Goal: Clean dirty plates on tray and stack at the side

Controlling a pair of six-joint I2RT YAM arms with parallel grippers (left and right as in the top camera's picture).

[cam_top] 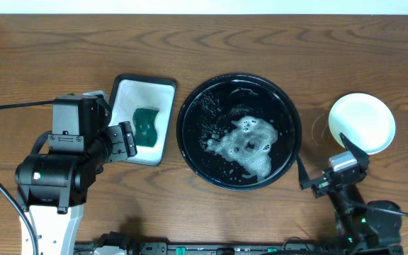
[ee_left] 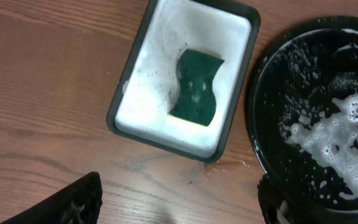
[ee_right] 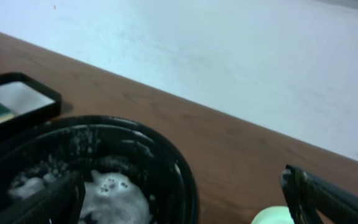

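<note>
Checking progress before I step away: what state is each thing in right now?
black tray: no plates on it, foam in the middle.
plates: on the table right of the tray, top face clean.
sponge: lying in the white tray.
left pincer: open, empty.
right pincer: open, empty.

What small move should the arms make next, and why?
Probably just draw both arms back to rest. The black tray holds only foam, no plate; a pale plate sits on the wood at its right; the sponge lies in the small white tray; left gripper and right gripper stand open, empty.
</note>
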